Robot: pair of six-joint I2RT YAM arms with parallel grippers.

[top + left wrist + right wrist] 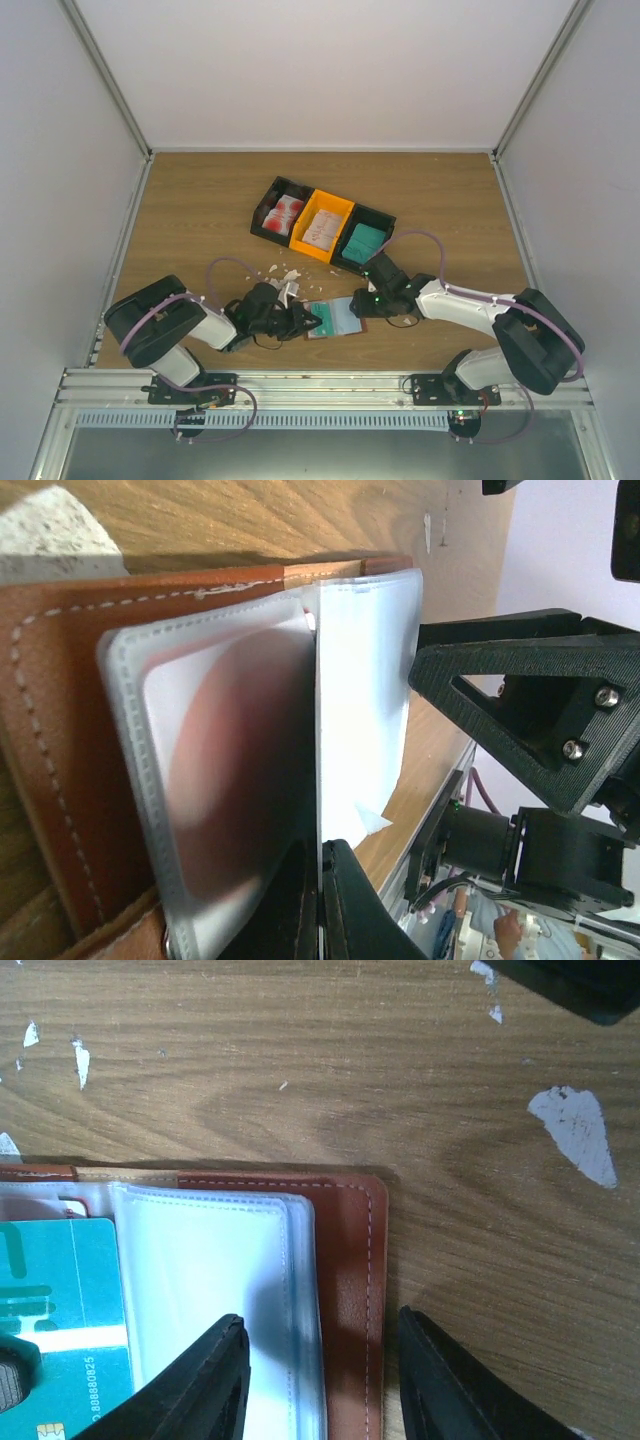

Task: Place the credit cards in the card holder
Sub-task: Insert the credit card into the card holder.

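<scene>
**Tabletop** [200, 210]: wood-grain board filling the middle of the overhead view.

**Left arm** [165, 322]: lower left of the frame, reaching right toward centre.

**Right arm** [500, 318]: lower right of the frame, reaching left toward centre.

**Trays:** three in a touching diagonal row just above centre.
- Black tray [268, 200] holds white-and-red credit cards [287, 212].
- Orange tray [334, 198] holds pale credit cards [322, 228].
- Second black tray [375, 213] holds teal credit cards [366, 243].

**Card holder** [335, 318]: brown leather, lying open on the tabletop at lower centre, between the two grippers. Its clear plastic sleeves face up.

**Left gripper** [308, 321]: at the holder's left side. Its jaws are narrow, pinched on a teal credit card.

**Right gripper** [320, 1380]: at the holder's right side, jaws spread wide across the stitched leather edge. One finger is over the sleeves and the other over bare wood. Contact cannot be told.

**Teal credit card** [50, 1320]: held in the left gripper, at the lower left of the right wrist view.

**White scraps** [275, 272]: scattered just above the left gripper.
</scene>
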